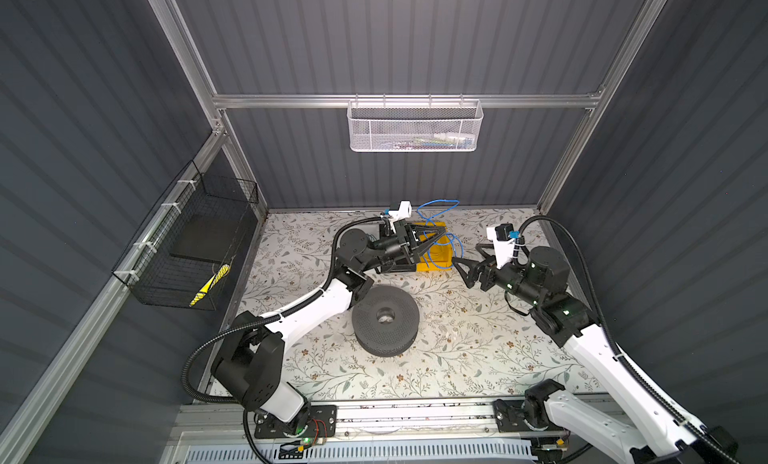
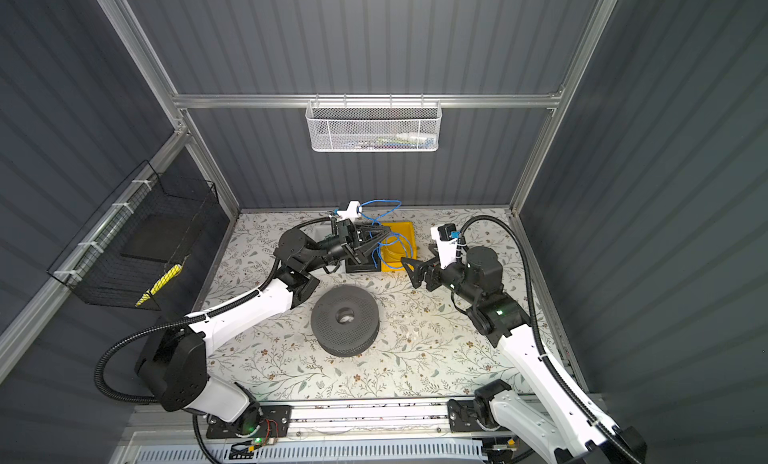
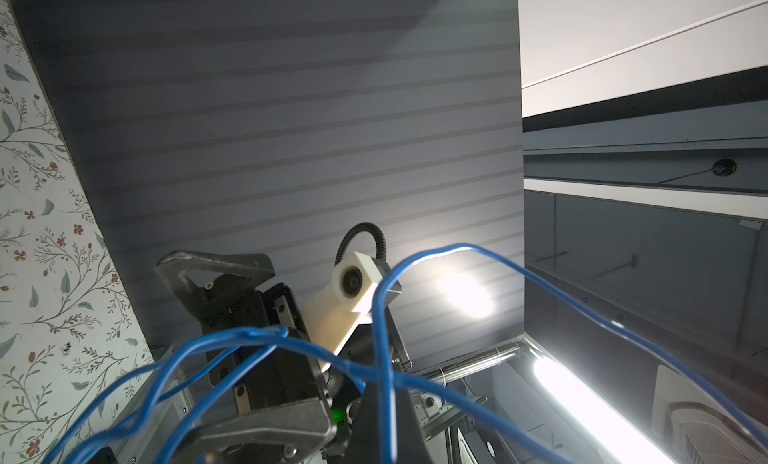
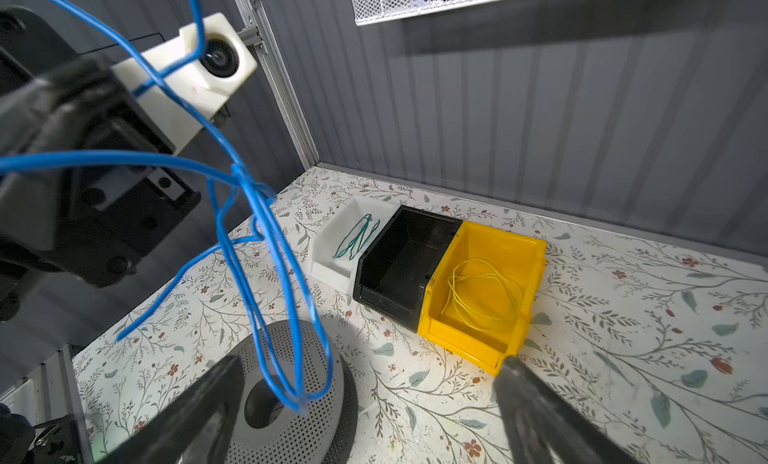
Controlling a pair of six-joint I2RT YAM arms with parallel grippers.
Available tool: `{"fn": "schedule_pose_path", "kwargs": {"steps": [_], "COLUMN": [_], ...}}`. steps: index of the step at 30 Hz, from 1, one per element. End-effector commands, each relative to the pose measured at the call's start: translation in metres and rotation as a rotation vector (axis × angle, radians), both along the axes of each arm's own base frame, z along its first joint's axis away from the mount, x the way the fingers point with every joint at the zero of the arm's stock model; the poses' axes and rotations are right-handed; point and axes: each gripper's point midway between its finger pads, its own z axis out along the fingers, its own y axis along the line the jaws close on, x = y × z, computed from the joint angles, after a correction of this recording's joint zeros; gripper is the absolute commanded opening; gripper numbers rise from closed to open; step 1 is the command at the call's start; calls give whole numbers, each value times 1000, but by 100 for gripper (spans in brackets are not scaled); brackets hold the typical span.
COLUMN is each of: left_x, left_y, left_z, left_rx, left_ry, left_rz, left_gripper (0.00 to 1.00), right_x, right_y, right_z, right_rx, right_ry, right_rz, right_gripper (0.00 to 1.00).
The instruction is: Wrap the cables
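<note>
The cable (image 1: 437,203) is a thin bright-blue wire in loose springy loops, held up in the air over the bins at the back. My left gripper (image 1: 444,233) is shut on it, and in the left wrist view the cable (image 3: 384,316) crosses that gripper's dark fingers (image 3: 380,416). More loops of the cable (image 4: 270,241) hang down close to my right gripper (image 4: 365,399), which is open with nothing clamped. In both top views the right gripper (image 2: 415,254) sits just right of the hanging cable (image 2: 384,249).
A grey perforated spool (image 1: 384,324) lies mid-table. At the back stand a yellow bin (image 4: 457,341) with yellow wire, a black bin (image 4: 386,291) and a white bin (image 4: 328,266) with green wire. A white mesh basket (image 1: 413,127) and a black wire basket (image 1: 195,241) hang on the walls.
</note>
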Motion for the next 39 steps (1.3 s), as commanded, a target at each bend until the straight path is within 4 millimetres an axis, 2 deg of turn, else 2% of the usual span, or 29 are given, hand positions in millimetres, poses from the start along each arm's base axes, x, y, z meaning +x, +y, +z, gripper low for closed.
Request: {"fn": "schedule_pose_path", "kwargs": {"steps": [1, 4, 7, 10, 12, 13, 15, 18, 20, 25, 29, 30, 33, 39], "left_x": [-13, -14, -13, -13, -13, -14, -14, -17, -20, -37, -55, -61, -77, -102], "left_y": [9, 9, 9, 9, 9, 9, 9, 8, 8, 1, -6, -8, -11, 2], "left_z": [28, 29, 31, 35, 38, 40, 43, 48, 50, 53, 56, 59, 69, 100], "left_rx": [-34, -36, -48, -72, -82, -84, -91, -105, -112, -105, -106, -111, -123, -170], "left_ry": [-77, -80, -79, -82, -87, -92, -100, -117, -123, -149, -190, -207, -261, -367], "left_rz": [-10, -13, -17, -26, -26, -28, -33, -54, -73, -147, -217, -238, -299, -359], "left_gripper": [0, 0, 0, 0, 0, 0, 0, 0, 0, 0, 0, 0, 0, 0], "right_x": [3, 5, 7, 9, 9, 9, 11, 17, 22, 40, 50, 57, 66, 84], "right_y": [4, 9, 17, 20, 20, 20, 17, 12, 9, -4, -2, 1, 6, -11], "right_z": [5, 4, 7, 10, 10, 11, 8, 4, 3, 3, 3, -7, -17, -44], "right_rx": [2, 14, 47, 69, 73, 72, 68, 63, 50, 7, -66, -105, -141, -202], "right_ry": [-50, -52, -48, -47, -48, -51, -47, -32, -13, 8, 9, 28, 58, 130], "right_rz": [20, 49, 87, 100, 100, 95, 76, 27, -1, -136, -204, -220, -253, -385], "right_gripper": [95, 90, 77, 55, 32, 24, 14, 4, 0, 0, 0, 0, 0, 0]}}
